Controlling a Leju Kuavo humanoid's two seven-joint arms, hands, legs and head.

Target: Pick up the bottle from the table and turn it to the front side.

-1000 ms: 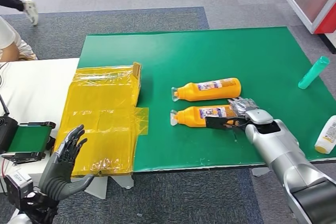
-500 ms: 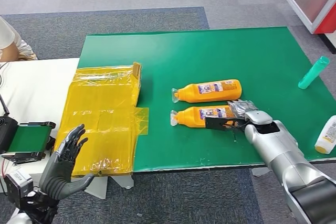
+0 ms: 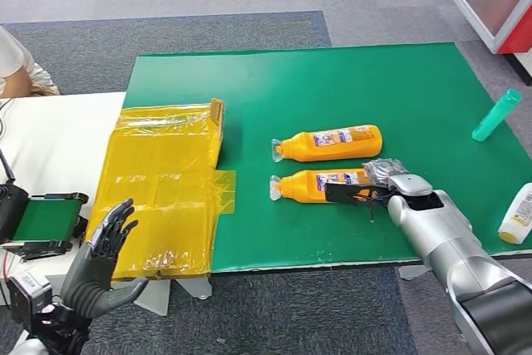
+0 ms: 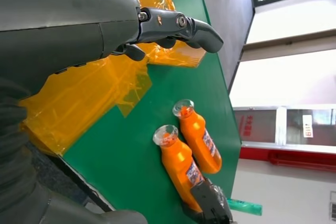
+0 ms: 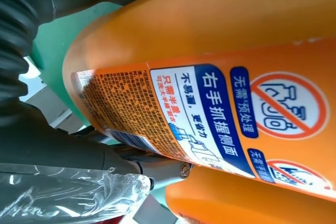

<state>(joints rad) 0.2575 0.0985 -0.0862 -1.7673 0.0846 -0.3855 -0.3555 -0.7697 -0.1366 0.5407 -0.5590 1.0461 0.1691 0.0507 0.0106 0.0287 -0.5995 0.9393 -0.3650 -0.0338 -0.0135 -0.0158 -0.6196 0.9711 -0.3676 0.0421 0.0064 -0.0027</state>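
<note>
Two orange bottles lie side by side on the green mat point(image 3: 263, 89), caps pointing left. My right hand point(image 3: 382, 182) grips the base end of the near orange bottle point(image 3: 313, 181), thumb on the near side and plastic-wrapped fingers point(image 3: 384, 168) on the far side; the bottle still lies on the mat. In the right wrist view its blue-and-white label point(image 5: 206, 114) faces the camera, with the far orange bottle point(image 5: 238, 203) just behind. The far orange bottle point(image 3: 329, 142) lies untouched. My left hand point(image 3: 100, 259) hovers open, fingers spread, above the table's front edge at the left.
A yellow taped box point(image 3: 160, 184) sits left of the bottles. A teal tube point(image 3: 497, 114) and a white bottle point(image 3: 518, 215) stand at the mat's right edge. A white table point(image 3: 56, 139) with a small green-topped device point(image 3: 44, 220) stands left, with a person point(image 3: 16, 72) beyond it.
</note>
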